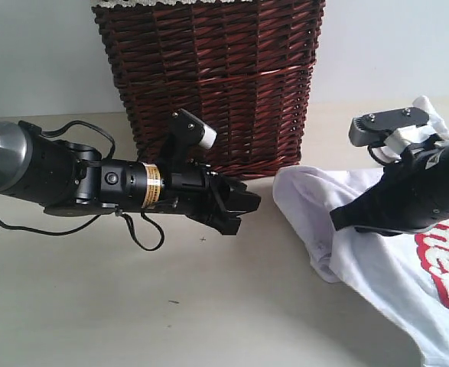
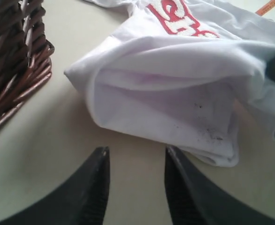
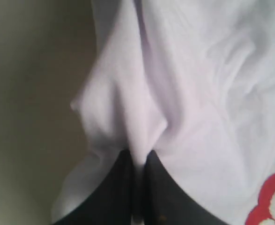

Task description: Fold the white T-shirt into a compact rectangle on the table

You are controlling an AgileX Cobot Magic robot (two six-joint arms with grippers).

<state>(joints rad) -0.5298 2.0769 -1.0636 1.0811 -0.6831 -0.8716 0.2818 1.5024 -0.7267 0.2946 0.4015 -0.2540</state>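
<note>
The right claw [image 3: 138, 161] pinches a raised fold of the soft white cotton T-shirt [image 1: 362, 260], which lies crumpled beneath it on the pale cream bench [image 1: 132, 306]. The left claw [image 2: 135, 152] stands spread and empty, the shirt just ahead of its tips.

**Left jaws apart, right pinched tight**

Your left arm [image 1: 94, 180] stretches level from the left edge toward frame centre. Your left gripper [image 1: 238, 212] points right, jaws parted with a clear gap. Your right arm [image 1: 431, 191] comes in from the right edge, angled down-left. Your right gripper [image 3: 138, 159] is clamped on a fold of the white T-shirt [image 3: 193, 84].
</note>
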